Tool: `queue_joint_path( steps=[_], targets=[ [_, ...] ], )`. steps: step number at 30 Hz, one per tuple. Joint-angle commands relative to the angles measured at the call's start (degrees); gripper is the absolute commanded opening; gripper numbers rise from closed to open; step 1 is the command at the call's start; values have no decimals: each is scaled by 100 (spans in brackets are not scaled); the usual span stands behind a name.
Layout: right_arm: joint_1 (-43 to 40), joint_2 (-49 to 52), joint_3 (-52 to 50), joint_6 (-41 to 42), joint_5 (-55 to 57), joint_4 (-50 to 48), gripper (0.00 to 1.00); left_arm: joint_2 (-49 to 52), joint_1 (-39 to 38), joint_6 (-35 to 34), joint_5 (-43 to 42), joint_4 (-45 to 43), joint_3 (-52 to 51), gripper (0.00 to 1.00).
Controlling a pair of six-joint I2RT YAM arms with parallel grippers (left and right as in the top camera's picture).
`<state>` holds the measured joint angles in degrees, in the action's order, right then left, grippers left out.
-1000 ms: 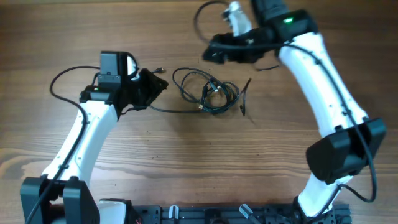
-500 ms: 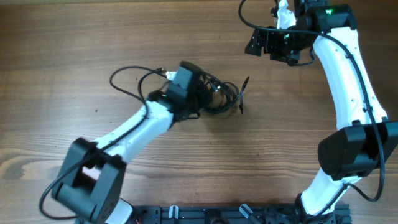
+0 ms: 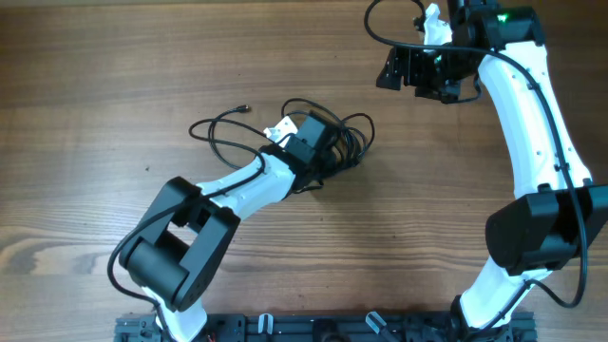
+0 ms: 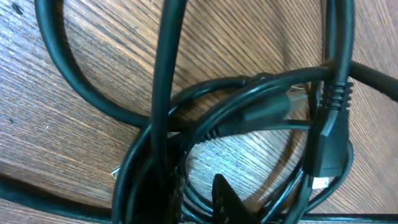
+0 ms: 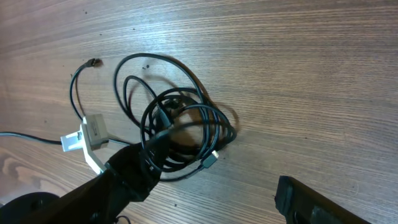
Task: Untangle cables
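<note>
The cables lie as a black knot at the table's middle, with one loose strand looping left to a small plug. My left gripper is pushed into the knot. The left wrist view shows its gripper closed narrow on a few strands, next to a thick plug. My right gripper hangs open and holds nothing at the far right, well away from the cables. In the right wrist view the knot shows whole, and one right finger shows at the bottom.
The wooden table runs bare around the knot. The left arm stretches diagonally from the near-left base. The right arm runs along the right side. A black rail lines the front edge.
My left arm swung right into the knot and its jaws narrowed on strands. The knot shifted slightly right. My right arm pulled back to the far right, then stayed still.
</note>
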<state>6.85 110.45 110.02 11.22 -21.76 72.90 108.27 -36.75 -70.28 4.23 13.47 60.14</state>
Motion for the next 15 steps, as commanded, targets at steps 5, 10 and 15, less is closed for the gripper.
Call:
queue_joint_path(
  steps=[5, 10, 15],
  targets=[
    [9, -155, 122, -103, 81, 74, 87, 138, 192, -59, -339, 752, -4, 4],
    [138, -155, 122, -229, 76, 92, 86, -1283, 1019, 1523, -1650, 894, 245, 4],
    [457, -155, 122, -380, 79, 44, 86, -2295, 2361, 2218, -2806, 1399, 245, 4]
  ],
)
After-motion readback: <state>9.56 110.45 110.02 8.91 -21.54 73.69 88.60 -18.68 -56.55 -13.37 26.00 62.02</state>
